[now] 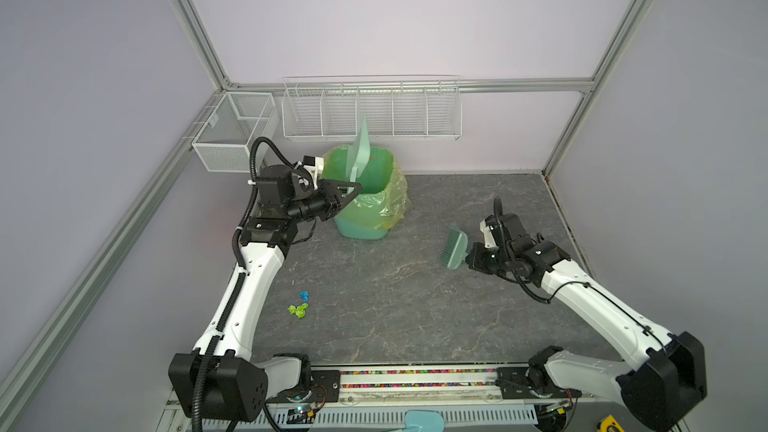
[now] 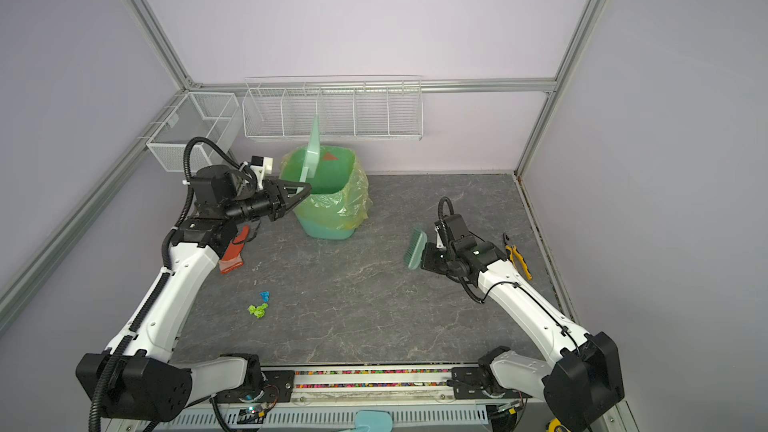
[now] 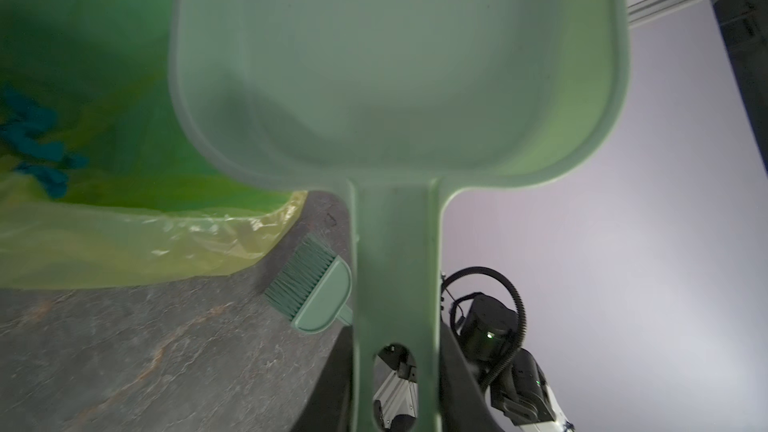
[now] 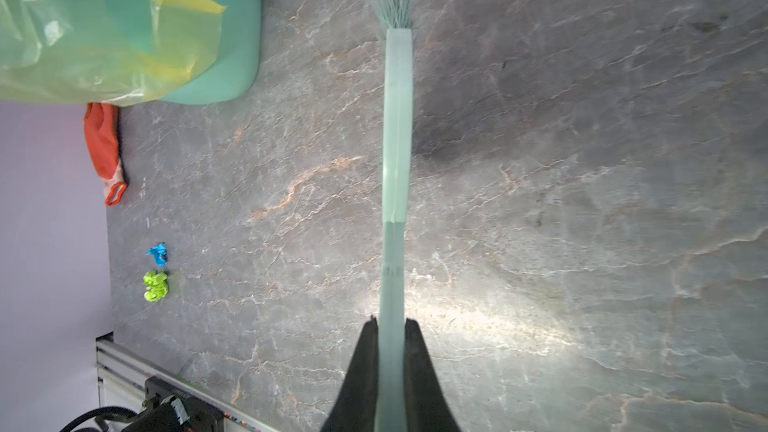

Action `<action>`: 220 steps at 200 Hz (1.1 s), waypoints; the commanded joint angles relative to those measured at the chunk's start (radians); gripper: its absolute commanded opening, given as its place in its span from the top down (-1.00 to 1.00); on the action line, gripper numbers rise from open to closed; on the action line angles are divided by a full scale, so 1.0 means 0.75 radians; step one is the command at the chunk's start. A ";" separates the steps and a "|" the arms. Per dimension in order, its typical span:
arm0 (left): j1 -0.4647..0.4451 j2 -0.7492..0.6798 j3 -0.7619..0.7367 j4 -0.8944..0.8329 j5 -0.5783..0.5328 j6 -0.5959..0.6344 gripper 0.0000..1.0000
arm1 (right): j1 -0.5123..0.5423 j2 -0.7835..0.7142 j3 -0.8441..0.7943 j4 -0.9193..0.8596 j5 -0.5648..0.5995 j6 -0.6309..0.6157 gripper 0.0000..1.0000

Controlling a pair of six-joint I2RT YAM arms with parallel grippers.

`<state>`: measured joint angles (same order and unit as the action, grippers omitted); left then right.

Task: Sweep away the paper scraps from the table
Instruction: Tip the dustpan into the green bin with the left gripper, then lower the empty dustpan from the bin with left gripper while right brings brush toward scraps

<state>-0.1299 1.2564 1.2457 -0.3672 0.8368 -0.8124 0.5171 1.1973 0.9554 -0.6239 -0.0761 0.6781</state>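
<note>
Two paper scraps lie on the table [image 1: 415, 305] near its left edge, a blue wad [image 1: 304, 295] [image 2: 264, 295] [image 4: 158, 254] and a lime green wad [image 1: 299, 310] [image 2: 258, 310] [image 4: 155, 285]. My left gripper [image 1: 351, 191] [image 2: 305, 189] [image 3: 395, 388] is shut on the handle of a pale green dustpan [image 1: 361, 149] [image 2: 311, 151] [image 3: 395, 68]. The pan is tipped upright over a green lined bin [image 1: 365, 201] [image 2: 328, 197]. Blue wads [image 3: 33, 139] show inside the bin. My right gripper [image 1: 469, 259] [image 2: 424, 261] [image 4: 392, 326] is shut on a green brush [image 1: 455, 249] [image 2: 415, 249] [image 4: 397, 118], above the table's right part.
An orange-red glove [image 2: 235, 253] [image 4: 104, 147] lies by the left arm. Yellow-handled pliers [image 2: 517, 259] rest near the right rail. A mesh basket [image 1: 232, 130] and a wire rack [image 1: 370, 112] hang on the walls behind the bin.
</note>
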 commanded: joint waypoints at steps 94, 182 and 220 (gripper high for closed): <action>0.008 -0.158 0.067 -0.566 -0.522 0.474 1.00 | 0.397 0.225 0.206 0.165 -0.088 0.163 0.86; 0.008 -0.344 -0.001 -0.618 -0.616 0.523 1.00 | 0.673 0.731 0.640 0.418 -0.287 0.218 0.86; 0.008 -0.388 -0.014 -0.704 -0.699 0.580 1.00 | 0.707 0.960 0.830 0.531 -0.408 0.286 0.86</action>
<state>-0.1299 0.9882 1.2423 -0.8326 0.3653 -0.4309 1.0313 1.8366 1.4864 -0.3145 -0.3046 0.8463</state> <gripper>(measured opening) 0.240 0.109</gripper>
